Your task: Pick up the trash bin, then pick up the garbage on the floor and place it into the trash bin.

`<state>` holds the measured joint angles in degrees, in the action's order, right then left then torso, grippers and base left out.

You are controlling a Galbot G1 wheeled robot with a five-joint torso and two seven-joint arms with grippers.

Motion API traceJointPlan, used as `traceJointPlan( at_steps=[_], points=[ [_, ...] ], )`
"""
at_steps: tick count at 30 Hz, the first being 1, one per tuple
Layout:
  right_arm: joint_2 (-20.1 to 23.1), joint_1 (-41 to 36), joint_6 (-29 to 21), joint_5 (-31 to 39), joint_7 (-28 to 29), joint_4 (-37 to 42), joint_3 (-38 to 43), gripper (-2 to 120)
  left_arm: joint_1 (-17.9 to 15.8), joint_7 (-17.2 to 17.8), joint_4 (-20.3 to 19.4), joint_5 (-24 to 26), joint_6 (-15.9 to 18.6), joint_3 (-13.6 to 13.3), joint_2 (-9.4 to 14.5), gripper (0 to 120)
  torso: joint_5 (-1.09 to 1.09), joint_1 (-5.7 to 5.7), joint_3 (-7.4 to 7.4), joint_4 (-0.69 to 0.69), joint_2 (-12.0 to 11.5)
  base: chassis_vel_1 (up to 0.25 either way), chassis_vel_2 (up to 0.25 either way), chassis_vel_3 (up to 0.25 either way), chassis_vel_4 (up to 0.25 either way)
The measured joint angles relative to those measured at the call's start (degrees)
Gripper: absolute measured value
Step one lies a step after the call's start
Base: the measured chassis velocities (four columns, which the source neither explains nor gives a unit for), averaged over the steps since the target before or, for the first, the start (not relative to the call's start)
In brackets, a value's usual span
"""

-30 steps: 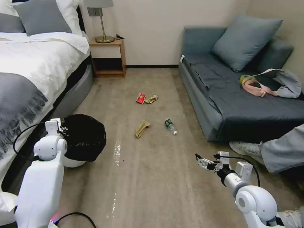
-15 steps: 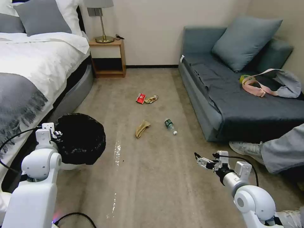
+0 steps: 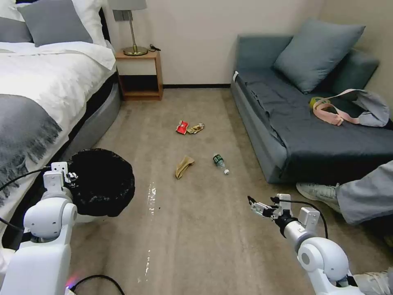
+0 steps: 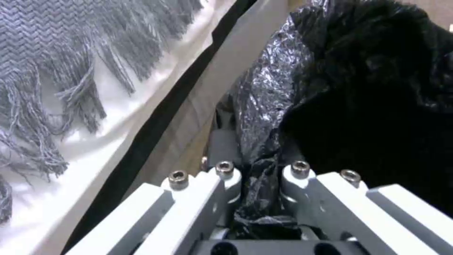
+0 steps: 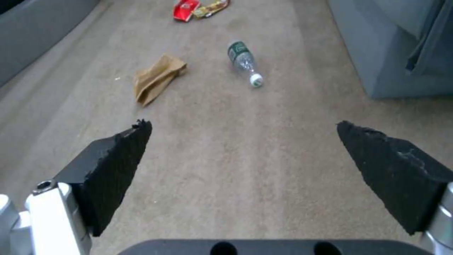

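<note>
The room is seen from the head, forward and down over the floor (image 3: 196, 229). The bin's black bag (image 4: 359, 92) is viewed close up from the left wrist, beside the bed (image 4: 70, 71). The carpet is viewed low from the right wrist; the bottle (image 5: 243, 60) (image 3: 220, 162) is shared with the head view.
</note>
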<state>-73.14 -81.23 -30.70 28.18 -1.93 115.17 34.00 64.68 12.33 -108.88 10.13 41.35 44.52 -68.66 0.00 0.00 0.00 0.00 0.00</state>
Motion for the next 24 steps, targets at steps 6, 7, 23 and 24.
traceJointPlan(
  at_steps=[6,7,23,24],
  points=[
    [0.1,-0.2,0.4,-0.3,-0.6,-0.4,0.0,100,0.7,0.0,-0.5,0.1,-0.2,0.0,-0.2,5,0.0,0.0,0.0,0.0,0.0,0.0,0.0,0.0,0.0],
    [0.1,-0.3,0.5,-0.3,-0.9,-0.4,0.0,100,0.8,0.0,-0.6,0.1,-0.2,0.0,-0.2,5,0.0,0.0,0.0,0.0,0.0,0.0,0.0,0.0,0.0],
    [0.0,-1.1,0.8,-0.7,-1.5,-0.4,0.0,100,0.7,0.0,-0.3,0.3,-0.7,-0.4,-0.4,5,-0.02,0.0,0.0,-0.01,0.0,-0.139,0.134,0.138,-0.137],
    [0.0,-1.1,0.8,-0.7,-1.5,-0.4,-0.1,100,0.6,0.0,-0.1,0.3,-0.7,-0.4,-0.4,5,-0.01,0.0,0.01,-0.01,0.0,-0.192,0.207,0.207,-0.203]
  ],
)
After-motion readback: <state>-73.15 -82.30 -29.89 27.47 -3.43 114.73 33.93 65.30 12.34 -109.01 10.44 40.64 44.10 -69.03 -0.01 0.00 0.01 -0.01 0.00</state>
